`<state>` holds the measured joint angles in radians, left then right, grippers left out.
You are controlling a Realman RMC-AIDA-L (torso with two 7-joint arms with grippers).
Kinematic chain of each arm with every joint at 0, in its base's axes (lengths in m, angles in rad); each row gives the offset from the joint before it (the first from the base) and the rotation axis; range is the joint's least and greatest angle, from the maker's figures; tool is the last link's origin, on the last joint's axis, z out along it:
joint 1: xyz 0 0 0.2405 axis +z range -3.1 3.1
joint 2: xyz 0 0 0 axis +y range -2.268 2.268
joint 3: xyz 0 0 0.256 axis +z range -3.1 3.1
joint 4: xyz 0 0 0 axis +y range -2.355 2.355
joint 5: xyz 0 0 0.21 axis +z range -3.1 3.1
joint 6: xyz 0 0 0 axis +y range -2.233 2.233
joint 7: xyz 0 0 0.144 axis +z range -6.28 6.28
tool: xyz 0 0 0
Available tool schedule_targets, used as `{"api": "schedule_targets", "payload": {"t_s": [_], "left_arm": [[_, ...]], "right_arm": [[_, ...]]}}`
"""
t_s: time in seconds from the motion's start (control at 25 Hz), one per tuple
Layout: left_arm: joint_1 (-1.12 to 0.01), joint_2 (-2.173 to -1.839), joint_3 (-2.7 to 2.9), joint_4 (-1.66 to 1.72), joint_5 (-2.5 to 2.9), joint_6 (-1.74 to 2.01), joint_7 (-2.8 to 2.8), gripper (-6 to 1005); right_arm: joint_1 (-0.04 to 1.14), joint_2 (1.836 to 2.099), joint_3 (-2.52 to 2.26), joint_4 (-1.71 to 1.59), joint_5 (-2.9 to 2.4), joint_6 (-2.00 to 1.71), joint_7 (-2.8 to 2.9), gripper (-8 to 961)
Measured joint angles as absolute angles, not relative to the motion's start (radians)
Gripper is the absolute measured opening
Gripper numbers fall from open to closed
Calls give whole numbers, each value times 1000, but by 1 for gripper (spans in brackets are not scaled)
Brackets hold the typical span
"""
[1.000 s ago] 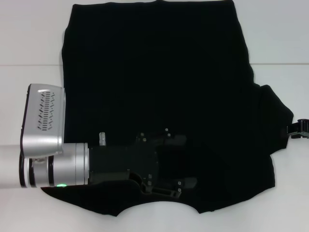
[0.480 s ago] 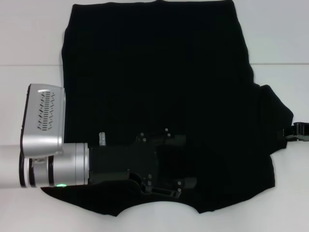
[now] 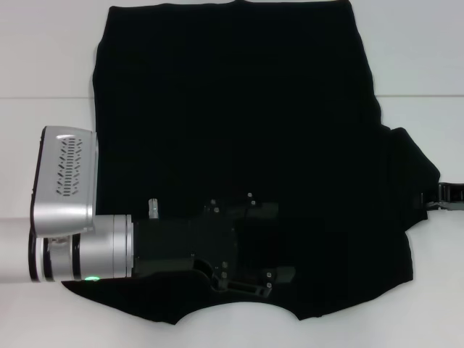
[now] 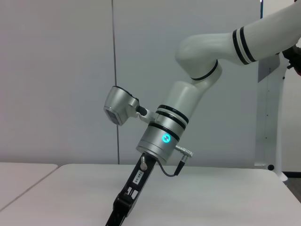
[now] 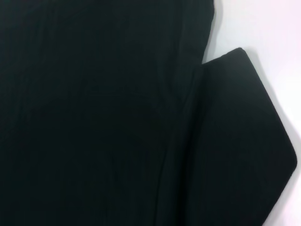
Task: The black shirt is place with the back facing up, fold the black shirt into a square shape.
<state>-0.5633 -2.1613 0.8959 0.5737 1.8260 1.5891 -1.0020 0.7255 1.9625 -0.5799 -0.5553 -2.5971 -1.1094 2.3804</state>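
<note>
black shirt (image 3: 239, 130) flat, hem far, collar near | left gripper (image 3: 279, 243) over it

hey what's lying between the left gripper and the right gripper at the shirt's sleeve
Only fabric of the plain black soft T-shirt: the head view shows nothing else between the left gripper, over its near part, and the right gripper at the sleeve's edge.

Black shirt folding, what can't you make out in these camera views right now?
- Left pincer, head view: black against the black shirt, so whether it is open or shut is lost.
- Right pincer, head view: cut off by the picture's right edge beside the sleeve; only its finger end shows.
- Shirt's left sleeve, head view: covered by the left arm.
- Right wrist view: only fabric and a bit of table; no fingers.
- Any lettering: none visible.
</note>
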Motion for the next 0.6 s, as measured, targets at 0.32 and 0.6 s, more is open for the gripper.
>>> {"api": "schedule_targets", "payload": {"t_s": [0.32,0.6], "left_arm": [[-561,-2161,894,574,1824,1589,-1003,896],[-562,-2161,894,574,1824,1586,-1003,893]], "right_arm": [[729,1972,-581,-555,-2596,-1093,2372,229],[726,1972,-581,-555,-2593,-1092,2364,-1]]}}
